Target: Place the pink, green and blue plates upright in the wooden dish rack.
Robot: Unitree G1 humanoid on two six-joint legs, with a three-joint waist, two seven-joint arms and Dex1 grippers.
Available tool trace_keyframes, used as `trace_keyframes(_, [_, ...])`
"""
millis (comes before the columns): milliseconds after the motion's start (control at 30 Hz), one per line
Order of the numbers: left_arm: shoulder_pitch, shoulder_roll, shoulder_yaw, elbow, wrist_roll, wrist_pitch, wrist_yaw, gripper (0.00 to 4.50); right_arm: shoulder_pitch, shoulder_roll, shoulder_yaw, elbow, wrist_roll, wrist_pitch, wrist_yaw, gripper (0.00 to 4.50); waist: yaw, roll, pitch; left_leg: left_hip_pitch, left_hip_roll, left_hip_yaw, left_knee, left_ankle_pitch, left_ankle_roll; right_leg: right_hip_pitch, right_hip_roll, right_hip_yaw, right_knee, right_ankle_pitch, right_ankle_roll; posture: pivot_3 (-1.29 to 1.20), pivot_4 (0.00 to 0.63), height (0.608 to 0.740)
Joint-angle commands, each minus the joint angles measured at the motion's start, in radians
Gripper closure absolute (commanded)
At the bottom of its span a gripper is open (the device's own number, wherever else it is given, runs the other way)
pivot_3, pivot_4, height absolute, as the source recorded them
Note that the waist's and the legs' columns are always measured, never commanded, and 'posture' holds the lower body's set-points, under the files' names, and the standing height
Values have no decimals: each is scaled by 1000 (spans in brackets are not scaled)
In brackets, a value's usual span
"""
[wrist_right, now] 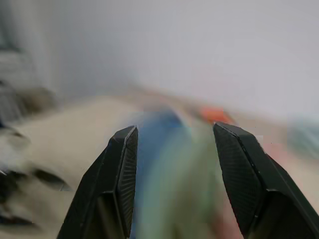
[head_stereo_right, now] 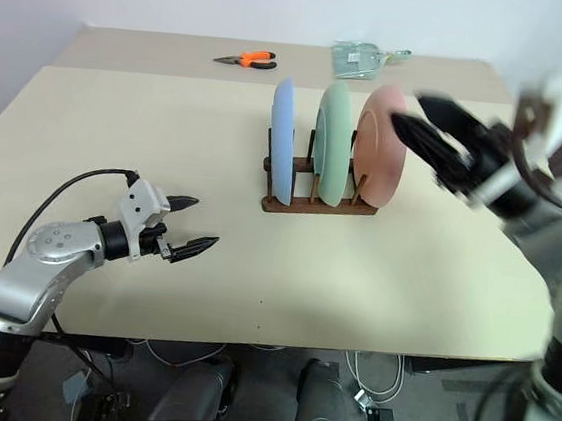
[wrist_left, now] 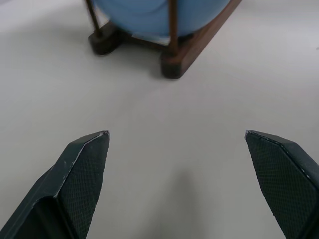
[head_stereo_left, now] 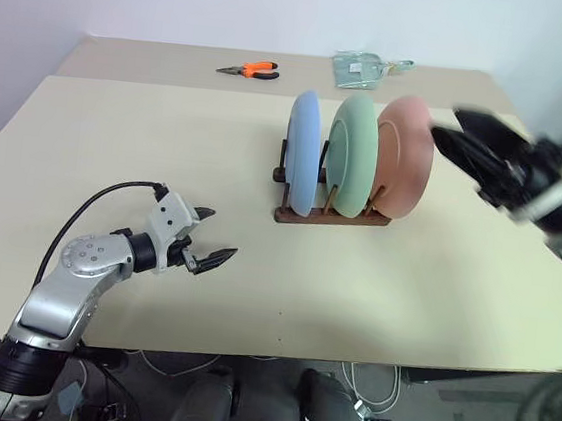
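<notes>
The right tool point(head_stereo_right: 432, 136) hangs above the worktop just right of the pink plate point(head_stereo_left: 405, 153), its two black fingers parted with nothing between them; in the right wrist view the gap between the fingers is bare. The left tool point(head_stereo_left: 214, 236) hovers low over the near left of the worktop point(head_stereo_left: 168, 138), fingers spread wide and holding nothing, pointed toward the wooden dish rack point(head_stereo_left: 329, 216).

All three plates stand upright on edge between the rack's pegs: the blue plate point(head_stereo_left: 302, 150) on the left, the green plate point(head_stereo_left: 352, 154) in the middle, the pink plate on the right, each apart from the next. Judged from this, the placing is done and the step in hand is letting go and clearing off. The next move calls for drawing the right tool away to the right without brushing the pink plate's rim, which could tip it against the green one.

The worktop is a plain beige surface. At its far side lie orange-handled pliers point(head_stereo_left: 251, 69) and a clear dustpan point(head_stereo_left: 359, 69), well apart from the rack. A pale wall rises behind; cables hang below the near edge.
</notes>
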Motion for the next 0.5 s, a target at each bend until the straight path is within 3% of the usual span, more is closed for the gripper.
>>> trace_keyframes(33, [-23,-3,38,40,11,-61,10,0,159,-50,-20,29,-176,-116,109,2108,-2,1,0,0,0,0,0,0,0,0,0,0,0,0,0,0,150,740])
trace_keyframes(200, [-8,3,60,83,19,-103,13,0,245,-25,80,113,-356,-260,156,2108,-13,4,0,2,1,3,0,0,0,0,0,1,1,0,0,0,150,740])
trace_keyframes(500, [48,-14,57,73,37,-126,52,0,185,15,201,307,-557,-414,155,2108,0,3,0,0,1,2,1,0,0,0,-1,1,1,1,0,0,150,740])
